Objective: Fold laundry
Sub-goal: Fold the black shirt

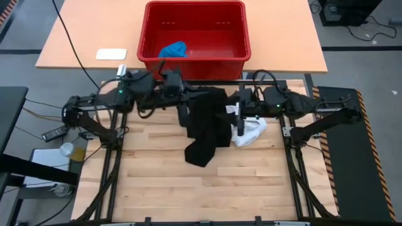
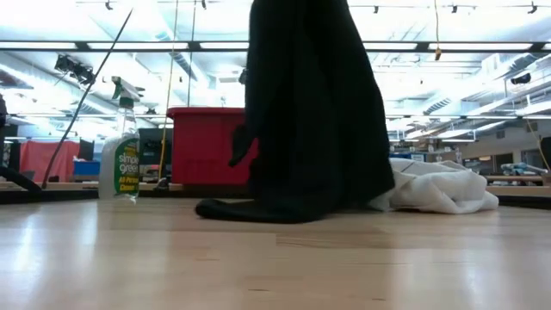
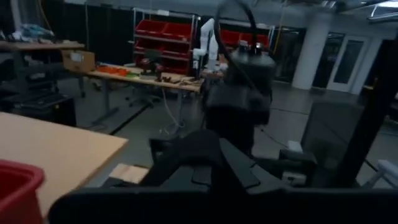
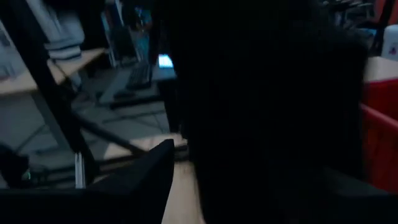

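Observation:
The large black garment (image 1: 207, 129) hangs in a tall dark column (image 2: 310, 112) from my left gripper (image 1: 186, 112), which is shut on it above the table's far middle. Its lower end (image 2: 250, 209) lies on the wooden table (image 1: 157, 182). The white garment (image 1: 251, 133) lies crumpled on the table beside it (image 2: 439, 191), under my right gripper (image 1: 237, 118), which hovers at the black garment's right edge. Black cloth fills most of the right wrist view. The blue garment (image 1: 173, 49) lies inside the red basket (image 1: 195, 9). My left gripper holds the black garment by an upper part (image 1: 191, 114), coming level from the table's left. The gripper's own body covers the exact spot, and I cannot see how many layers it holds. The cloth hangs slack below it, and its bottom is bunched on the table.
The red basket (image 2: 202, 142) stands on the far table behind the arms. A spray bottle (image 2: 120, 159) stands at the left, and a white pad (image 1: 111, 54) lies left of the basket. The near half of the wooden table is bare wood.

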